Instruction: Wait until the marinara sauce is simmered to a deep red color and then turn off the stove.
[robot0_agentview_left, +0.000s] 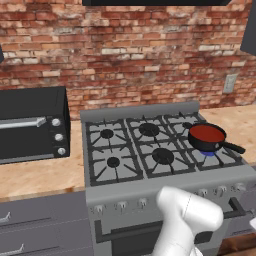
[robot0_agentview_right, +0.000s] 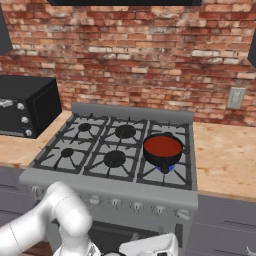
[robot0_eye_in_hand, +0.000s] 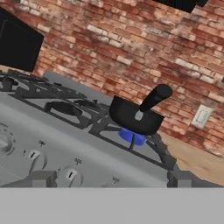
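The marinara sauce is a smooth red disc in a small black pan. The pan sits on the front right burner of the grey stove, over a blue flame. In the hand view the pan's handle points toward the camera. My gripper is open, its fingertips far apart, low in front of the stove's row of front knobs. It holds nothing.
A black toaster oven stands on the wooden counter left of the stove. The counter continues to the right, below a wall outlet. A brick wall runs behind.
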